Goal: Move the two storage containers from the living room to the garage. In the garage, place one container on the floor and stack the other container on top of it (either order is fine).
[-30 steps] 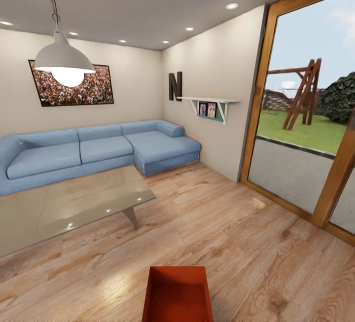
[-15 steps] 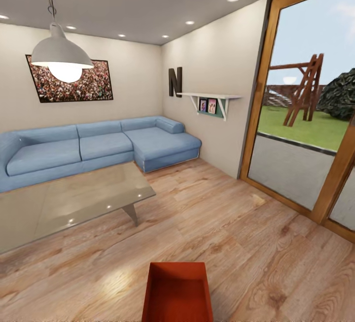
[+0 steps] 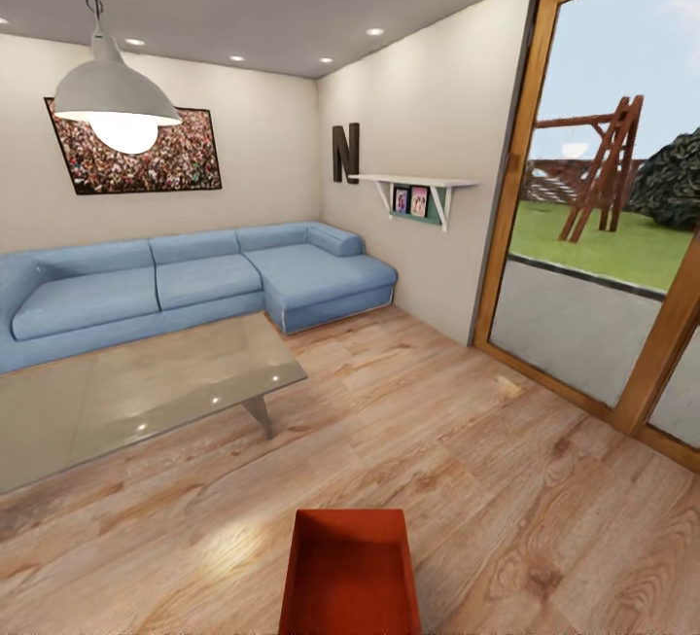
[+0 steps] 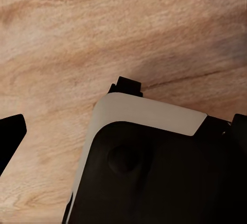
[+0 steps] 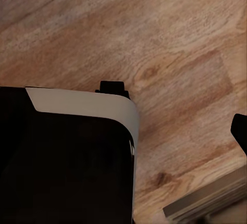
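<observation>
- Red-orange storage container [image 3: 351, 572], thin-walled, lidless and with nothing inside, sits nearest at the head view's bottom centre, over the light wood-plank floor [image 3: 457, 450].
- Whether either arm's jaws are spread or pinching, I cannot tell; both wrist views show dark robot housing above planks.
- Farther left stands a glass coffee table [image 3: 136, 397].
- Beyond it, a blue sectional sofa [image 3: 194, 285] lines the beige walls.

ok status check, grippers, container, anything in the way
Gripper state: cannot tell from either wrist view. One red-orange container low and centre ahead, over the wood floor. Glass coffee table ahead left, glass door right.
</observation>
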Motion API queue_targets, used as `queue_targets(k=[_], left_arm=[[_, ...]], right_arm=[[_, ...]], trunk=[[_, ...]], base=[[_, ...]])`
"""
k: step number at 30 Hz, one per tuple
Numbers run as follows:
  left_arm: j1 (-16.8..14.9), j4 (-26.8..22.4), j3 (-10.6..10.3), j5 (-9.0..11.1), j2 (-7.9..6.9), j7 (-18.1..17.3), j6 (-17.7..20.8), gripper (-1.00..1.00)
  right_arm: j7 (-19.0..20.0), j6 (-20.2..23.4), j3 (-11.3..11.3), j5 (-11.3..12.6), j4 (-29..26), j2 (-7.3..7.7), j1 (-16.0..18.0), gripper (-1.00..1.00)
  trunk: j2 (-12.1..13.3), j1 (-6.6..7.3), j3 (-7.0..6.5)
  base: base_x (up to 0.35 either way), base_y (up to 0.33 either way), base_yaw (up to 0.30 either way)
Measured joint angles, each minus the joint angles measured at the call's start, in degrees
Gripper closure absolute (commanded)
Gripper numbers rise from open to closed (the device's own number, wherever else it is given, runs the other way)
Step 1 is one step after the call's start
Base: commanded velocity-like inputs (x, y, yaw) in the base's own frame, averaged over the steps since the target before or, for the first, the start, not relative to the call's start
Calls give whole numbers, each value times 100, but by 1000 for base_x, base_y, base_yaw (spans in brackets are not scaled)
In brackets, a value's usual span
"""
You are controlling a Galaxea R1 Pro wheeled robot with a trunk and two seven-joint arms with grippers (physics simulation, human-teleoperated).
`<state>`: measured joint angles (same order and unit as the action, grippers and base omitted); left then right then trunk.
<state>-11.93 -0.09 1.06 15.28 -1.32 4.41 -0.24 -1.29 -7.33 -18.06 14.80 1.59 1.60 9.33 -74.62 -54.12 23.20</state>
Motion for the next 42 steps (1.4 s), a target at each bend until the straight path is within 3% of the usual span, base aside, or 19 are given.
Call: queue_targets(k=[20,42], left_arm=[[0,-17,-10,-78,38,2,20,-100],[-2,0,8,8,45,-3,0,-100]], right_arm=[[0,0,-1,0,0,-16,-1,-100],[0,0,0,2,0,-7,0,-100]], trunk=[[0,0,181],[0,0,381]], base=[[0,0,0],[0,0,0]])
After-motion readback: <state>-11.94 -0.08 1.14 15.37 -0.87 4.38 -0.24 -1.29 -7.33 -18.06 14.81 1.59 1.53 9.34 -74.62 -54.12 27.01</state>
